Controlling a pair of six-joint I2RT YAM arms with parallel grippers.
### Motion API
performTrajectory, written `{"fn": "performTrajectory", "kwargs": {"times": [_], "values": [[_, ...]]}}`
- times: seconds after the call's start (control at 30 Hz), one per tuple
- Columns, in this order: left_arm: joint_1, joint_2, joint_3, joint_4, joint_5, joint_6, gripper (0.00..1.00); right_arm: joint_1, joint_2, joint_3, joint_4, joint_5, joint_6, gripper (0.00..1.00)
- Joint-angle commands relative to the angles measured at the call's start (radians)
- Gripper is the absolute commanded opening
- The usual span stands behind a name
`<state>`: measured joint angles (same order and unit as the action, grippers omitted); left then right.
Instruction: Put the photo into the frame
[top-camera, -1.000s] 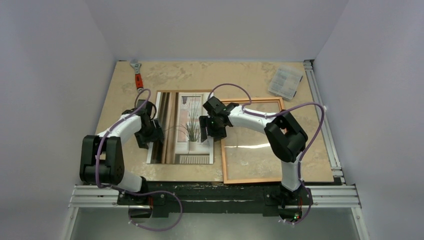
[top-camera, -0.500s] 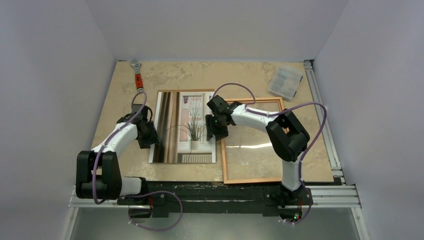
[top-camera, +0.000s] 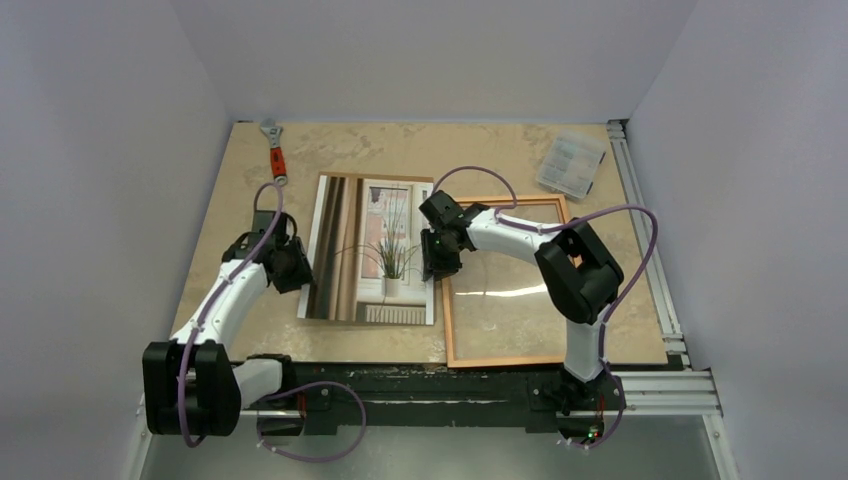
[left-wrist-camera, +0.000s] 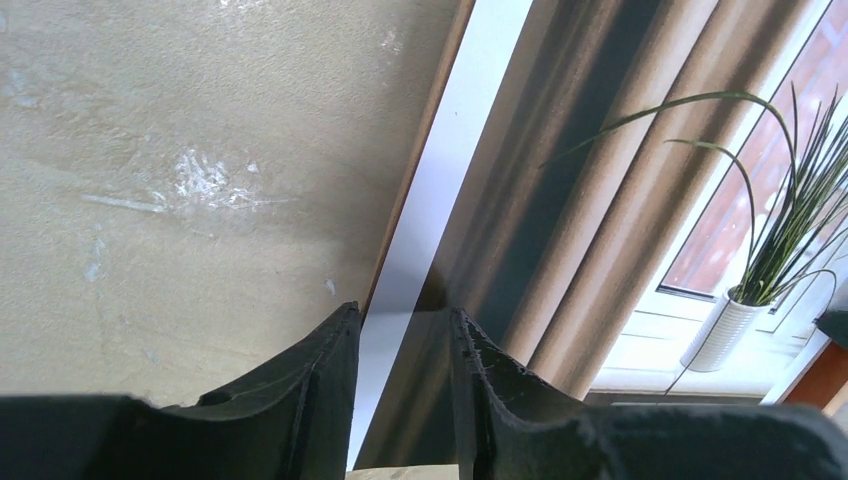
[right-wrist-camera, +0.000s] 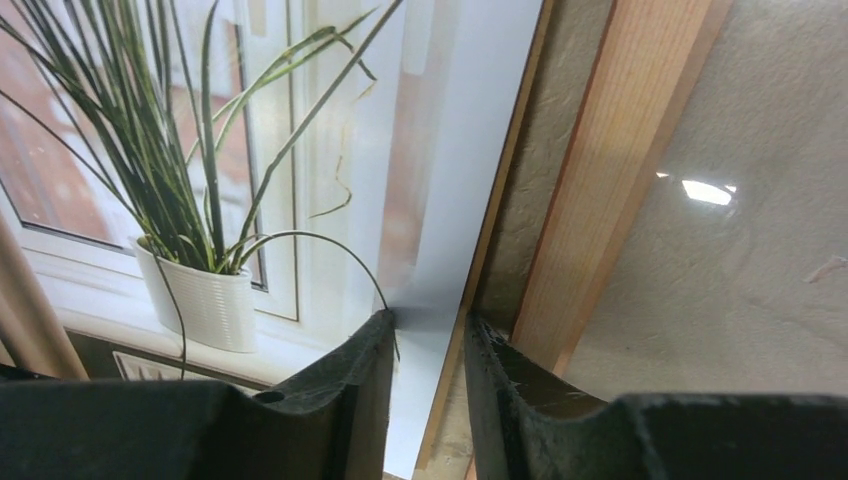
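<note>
We're at the pickup. The left pincer (top-camera: 302, 268) straddles the left edge of the photo (top-camera: 370, 250) and the right pincer (top-camera: 438, 262) straddles its right edge. Both have their jaws set narrow, with the white border running between them. We cannot tell whether either is truly gripping, because a gap shows between the fingers (left-wrist-camera: 315, 395) in both wrist views. The photo sits over the left half of the counter (top-camera: 400, 145), just beside the frame (right-wrist-camera: 620, 180) and not in it. A thin strip of counter shows between the photo's right edge and the frame's left rail.

To do this well, we'd want the two grips level with each other on opposite edges, closing evenly and staying on the border. Then we'd lift flat and carry rightward as one; if one arm pulls ahead, the sheet may bow or twist out of a jaw. The fit looks tight, so squaring the corners to the rails before lowering matters most.

Now the materials. The photo is a thin rectangle, probably fairly stiff, with a glossy print on top and brown backing showing as a fine line along its edge. The frame is narrow, flat-faced orange-brown wood with visible grain. A streak of glare inside it suggests a clear pane over the mottled beige counter. The fingers are matte black with a rough, layered surface.
</note>
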<state>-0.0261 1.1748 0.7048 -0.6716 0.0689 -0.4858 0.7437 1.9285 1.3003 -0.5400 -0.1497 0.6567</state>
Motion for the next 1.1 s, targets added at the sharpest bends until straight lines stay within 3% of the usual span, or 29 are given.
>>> {"fn": "performTrajectory", "kwargs": {"times": [0.0, 0.17, 0.47, 0.87, 1.07], "values": [[-0.036, -0.044, 0.015, 0.047, 0.270, -0.071, 0.03, 0.053, 0.028, -0.024, 0.175, -0.181, 0.052, 0.24], [-0.037, -0.072, 0.027, 0.003, 0.214, -0.064, 0.00, 0.048, 0.011, -0.032, 0.174, -0.172, 0.054, 0.11], [-0.061, -0.159, 0.073, -0.119, 0.036, -0.061, 0.00, 0.046, -0.007, -0.029, 0.172, -0.160, 0.043, 0.12], [-0.227, -0.083, 0.166, -0.213, -0.191, -0.099, 0.00, 0.046, -0.023, -0.027, 0.172, -0.156, 0.026, 0.56], [-0.227, -0.060, 0.137, -0.193, -0.209, -0.109, 0.00, 0.045, -0.020, -0.020, 0.171, -0.156, 0.015, 0.60]]}}
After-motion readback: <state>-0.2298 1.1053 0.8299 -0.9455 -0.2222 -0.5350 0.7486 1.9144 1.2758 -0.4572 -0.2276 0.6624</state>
